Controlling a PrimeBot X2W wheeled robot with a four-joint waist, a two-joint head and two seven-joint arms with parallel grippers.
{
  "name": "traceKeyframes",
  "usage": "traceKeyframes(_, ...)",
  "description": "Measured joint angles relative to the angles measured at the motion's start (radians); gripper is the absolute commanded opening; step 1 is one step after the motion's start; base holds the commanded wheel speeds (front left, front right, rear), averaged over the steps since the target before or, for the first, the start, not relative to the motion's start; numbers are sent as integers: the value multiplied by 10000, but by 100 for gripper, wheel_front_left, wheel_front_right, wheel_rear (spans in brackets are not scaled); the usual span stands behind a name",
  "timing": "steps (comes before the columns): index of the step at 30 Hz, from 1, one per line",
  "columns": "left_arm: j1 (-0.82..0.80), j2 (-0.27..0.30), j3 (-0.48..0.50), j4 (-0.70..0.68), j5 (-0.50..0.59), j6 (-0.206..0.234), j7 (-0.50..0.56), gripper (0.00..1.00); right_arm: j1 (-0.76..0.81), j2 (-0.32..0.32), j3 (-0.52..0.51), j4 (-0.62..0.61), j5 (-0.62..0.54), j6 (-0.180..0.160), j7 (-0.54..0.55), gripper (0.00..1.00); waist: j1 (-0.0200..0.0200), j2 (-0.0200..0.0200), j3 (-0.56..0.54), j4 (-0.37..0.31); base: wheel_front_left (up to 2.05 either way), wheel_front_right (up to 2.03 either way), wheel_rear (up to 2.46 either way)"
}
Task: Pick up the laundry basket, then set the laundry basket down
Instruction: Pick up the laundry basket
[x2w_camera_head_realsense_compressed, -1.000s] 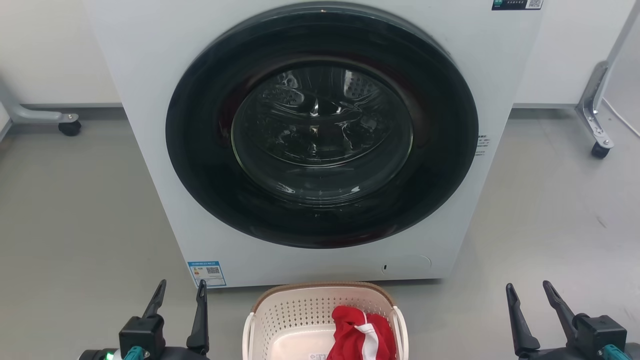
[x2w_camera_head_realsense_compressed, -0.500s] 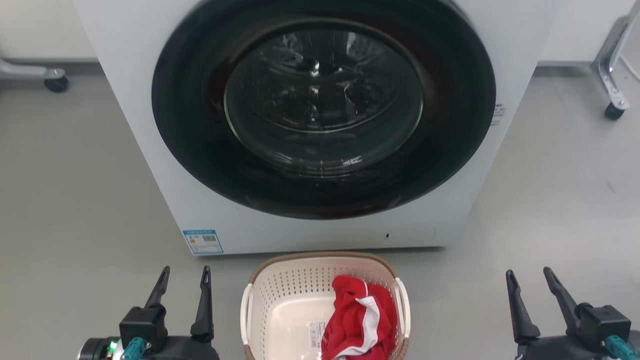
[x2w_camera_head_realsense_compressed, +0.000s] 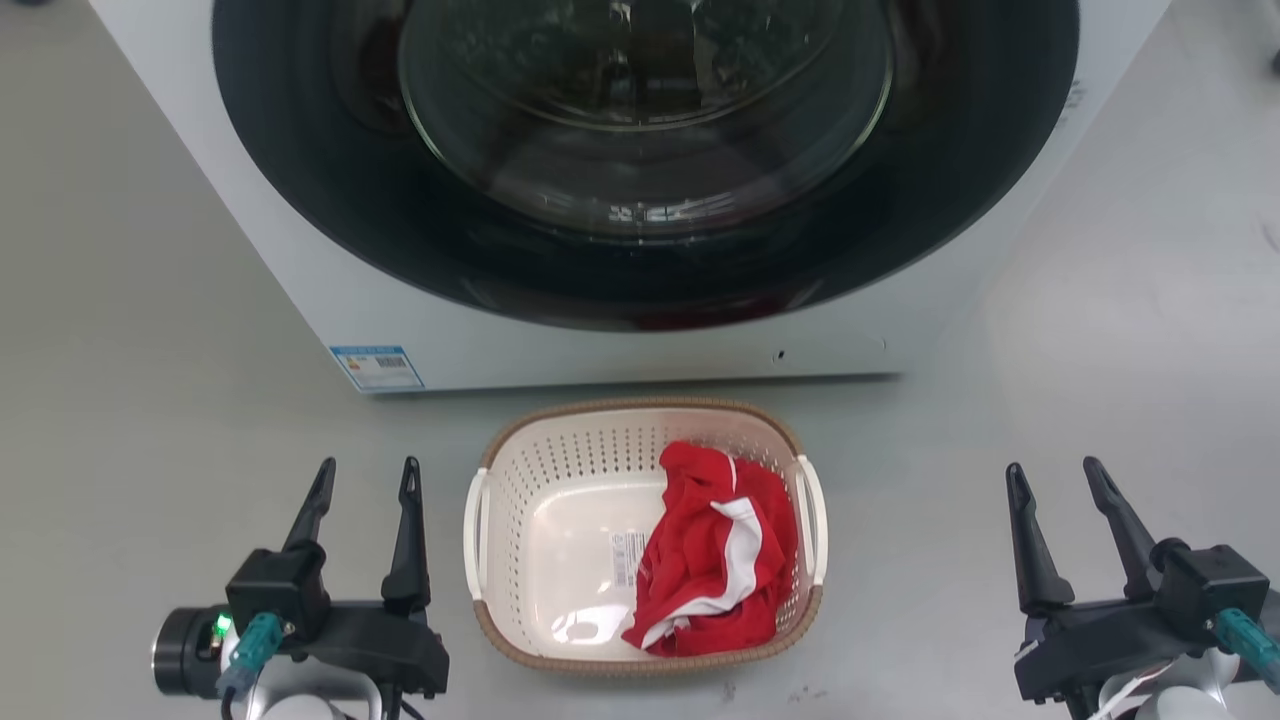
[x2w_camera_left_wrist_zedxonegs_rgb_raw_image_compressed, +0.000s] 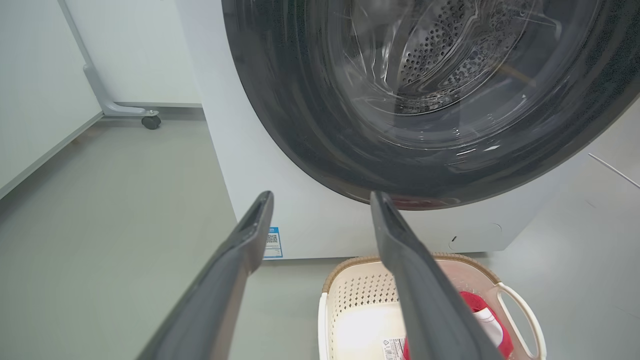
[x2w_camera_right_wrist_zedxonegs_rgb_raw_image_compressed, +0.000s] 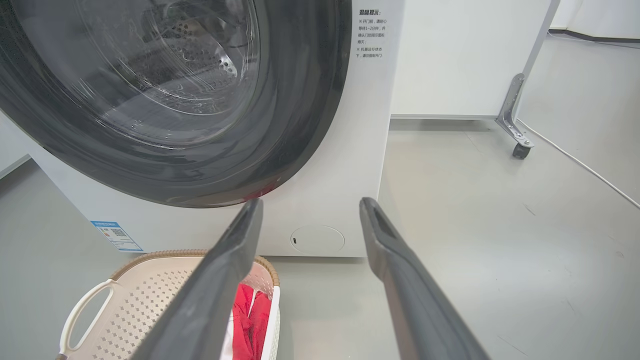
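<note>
Left gripper (x2w_camera_head_realsense_compressed: 367, 468): fingers spread, empty, near the basket's (x2w_camera_head_realsense_compressed: 545, 470) left handle, not touching. Right gripper (x2w_camera_head_realsense_compressed: 1053, 470): fingers spread, empty, well to the basket's right. Basket sits on floor (x2w_camera_head_realsense_compressed: 150, 400) between them, with red cloth (x2w_camera_head_realsense_compressed: 712, 545) in its right half. Washer (x2w_camera_head_realsense_compressed: 600, 355) stands just behind.

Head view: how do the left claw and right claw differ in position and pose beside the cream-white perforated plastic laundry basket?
The left claw sits close beside the cream-white perforated plastic laundry basket; the right claw stands much farther off. The left claw's fingers lean toward the view's right, the right claw's toward its left. Both are open, empty, touching nothing.
</note>
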Motion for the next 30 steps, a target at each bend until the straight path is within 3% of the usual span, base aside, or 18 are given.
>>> traceKeyframes(30, -2026, -328, 196, 635, -194, -12, 184, 100, -1757, 347, 59, 134, -86, 13, -48, 100, -1, 1, 4007, -160, 0, 0, 0)
